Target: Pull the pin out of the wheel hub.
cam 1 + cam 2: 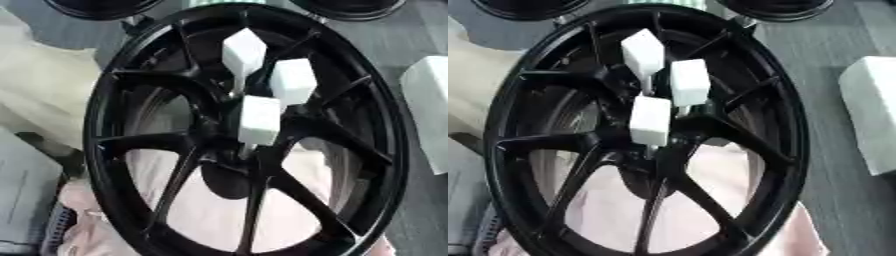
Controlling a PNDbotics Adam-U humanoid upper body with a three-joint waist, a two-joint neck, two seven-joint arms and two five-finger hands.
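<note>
Soft, even daylight; slightly blurred, blown-out white blocks [260,120].

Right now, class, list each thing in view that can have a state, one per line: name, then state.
Wheel: black, lying flat, spokes toward the camera.
Top pin: white block head, seated in the hub.
Right pin: seated in the hub.
Lower pin: seated in the hub, nothing touching it.
White box: beside the wheel, to its right.
</note>
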